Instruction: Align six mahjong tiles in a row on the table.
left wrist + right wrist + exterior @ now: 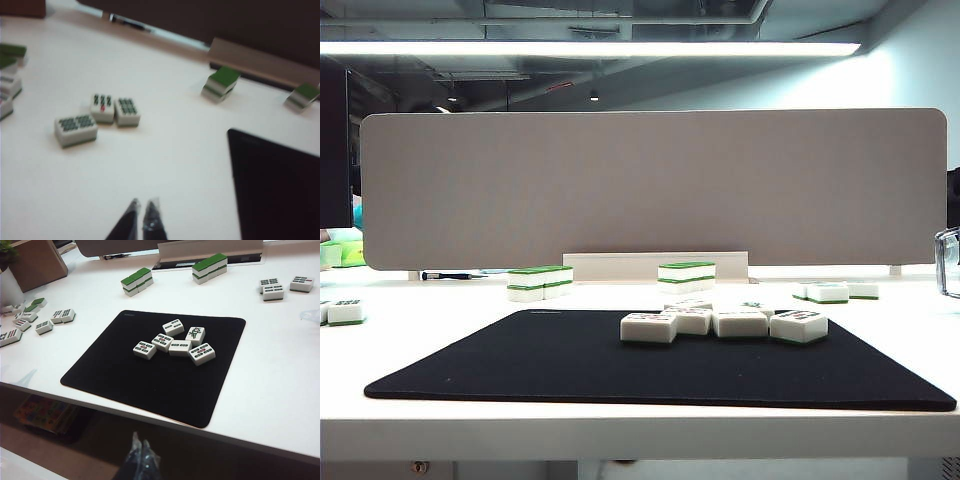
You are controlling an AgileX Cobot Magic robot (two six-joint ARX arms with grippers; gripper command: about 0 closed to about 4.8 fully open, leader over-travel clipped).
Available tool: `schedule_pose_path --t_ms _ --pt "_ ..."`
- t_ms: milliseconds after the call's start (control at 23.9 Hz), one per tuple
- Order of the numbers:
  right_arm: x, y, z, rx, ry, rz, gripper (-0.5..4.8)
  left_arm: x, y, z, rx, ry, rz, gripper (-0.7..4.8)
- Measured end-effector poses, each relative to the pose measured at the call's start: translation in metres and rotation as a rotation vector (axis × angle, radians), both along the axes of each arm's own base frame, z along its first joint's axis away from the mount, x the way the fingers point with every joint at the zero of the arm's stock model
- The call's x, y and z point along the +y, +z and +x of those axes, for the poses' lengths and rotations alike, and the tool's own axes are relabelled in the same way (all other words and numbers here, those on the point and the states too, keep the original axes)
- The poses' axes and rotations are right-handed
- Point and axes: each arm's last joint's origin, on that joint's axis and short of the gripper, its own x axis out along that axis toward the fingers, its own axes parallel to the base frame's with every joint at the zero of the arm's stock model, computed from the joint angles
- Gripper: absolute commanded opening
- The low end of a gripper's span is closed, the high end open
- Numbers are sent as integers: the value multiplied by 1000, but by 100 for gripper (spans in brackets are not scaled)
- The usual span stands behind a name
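A: What is seen nearest the edge?

B: The right gripper (140,452) is held back off the near edge of the table (640,425), its fingertips pressed together with nothing between them. It appears to be parked there so that the mat stays in full view.

A: And the other arm?

B: The left gripper (144,212) is hung over bare white tabletop just beside the corner of the black mat (280,190), its tips also closed on nothing. Neither tool is shown in the exterior view.

A: Where are the six mahjong tiles (175,342)?

B: They are gathered face up toward the far right part of the mat (150,375). Four are laid in a rough, uneven line, some touching and some skewed; two more are set just behind it. A straight row has not yet been made, so the pushing work is judged to be barely begun.

A: Is anything kept in a container?

B: No tray or box holding tiles can be made out. Spare tiles are simply left on the table: three loose ones (97,117) beyond the left gripper, and two green-topped stacks (540,281) (686,274) farther back, before the grey divider panel (650,185). A clear object at the right edge cannot be identified.
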Motion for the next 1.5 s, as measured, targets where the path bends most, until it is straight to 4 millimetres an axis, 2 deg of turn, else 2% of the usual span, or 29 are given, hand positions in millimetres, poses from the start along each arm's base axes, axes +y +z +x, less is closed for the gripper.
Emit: schedule_pose_path --t_ms 334,669,877,1337,1504 --pt "0 0 0 0 0 0 -1 -2 38 -9 -124 -53 -3 21" --pt "0 0 0 0 0 0 -1 -4 67 -18 -208 -114 1 21" --pt "0 0 0 1 0 0 -1 -5 84 -17 -209 -152 4 21" --pt "0 0 0 1 0 0 -1 -6 120 15 -76 -240 -16 21" --pt "0 0 0 1 0 0 -1 -7 138 32 -45 -298 -28 21"
